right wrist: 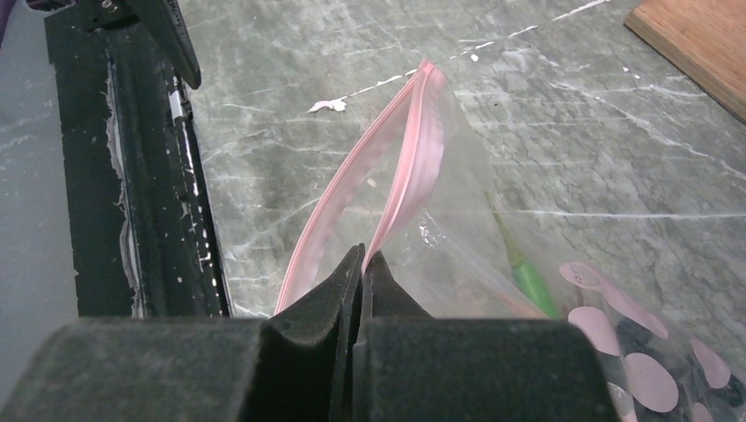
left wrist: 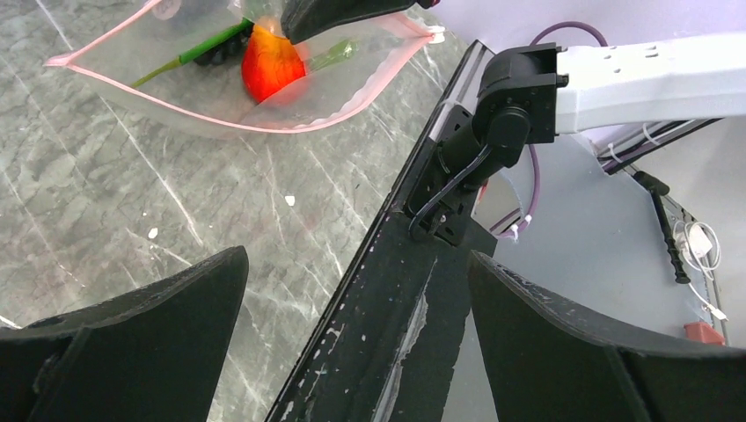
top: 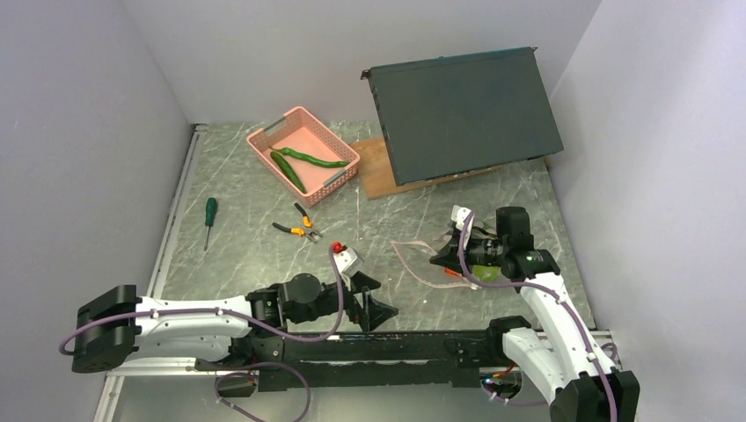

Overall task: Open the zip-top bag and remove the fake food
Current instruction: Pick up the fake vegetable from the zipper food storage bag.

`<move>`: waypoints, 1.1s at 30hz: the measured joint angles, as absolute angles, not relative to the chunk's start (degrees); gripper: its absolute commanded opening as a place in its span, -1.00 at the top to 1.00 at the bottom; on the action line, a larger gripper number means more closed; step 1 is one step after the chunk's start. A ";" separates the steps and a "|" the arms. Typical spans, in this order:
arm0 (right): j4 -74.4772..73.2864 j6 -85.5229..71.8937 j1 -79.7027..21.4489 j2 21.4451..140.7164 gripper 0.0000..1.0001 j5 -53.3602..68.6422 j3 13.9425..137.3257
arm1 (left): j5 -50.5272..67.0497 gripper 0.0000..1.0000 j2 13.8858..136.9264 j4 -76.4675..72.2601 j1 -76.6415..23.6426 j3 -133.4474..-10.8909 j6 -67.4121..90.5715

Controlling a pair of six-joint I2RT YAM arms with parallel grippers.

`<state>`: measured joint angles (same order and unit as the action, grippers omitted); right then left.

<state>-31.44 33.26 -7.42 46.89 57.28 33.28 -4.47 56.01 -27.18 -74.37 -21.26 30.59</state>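
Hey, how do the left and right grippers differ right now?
The left gripper is wide open and empty; the right gripper is shut on the pink zip edge of the zip-top bag. The left gripper sits by the near edge of the table, clear of the bag; the right gripper touches it. Both have black fingers.

A pink plastic basket [top: 337, 183] sits toward the far left corner of the grey marbled counter [top: 246, 264], and a green-handled screwdriver [top: 209, 214] lies well apart from it along the left edge. Orange-handled pliers [top: 299, 227] lie near the middle, just on the near side of the basket. Toward the far right corner, a dark flat case [top: 462, 110] leans tilted over a wooden board [top: 376, 169].
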 measured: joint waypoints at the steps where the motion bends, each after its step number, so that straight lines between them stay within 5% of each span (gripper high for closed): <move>1: -31.51 33.30 -7.42 46.83 1.00 57.43 33.28 | -4.58 -0.99 56.23 -27.55 -74.52 -21.26 30.57; 33: -33.54 35.81 -7.40 45.04 1.00 58.65 33.50 | -6.44 -0.88 66.17 -29.41 -75.64 -29.41 28.97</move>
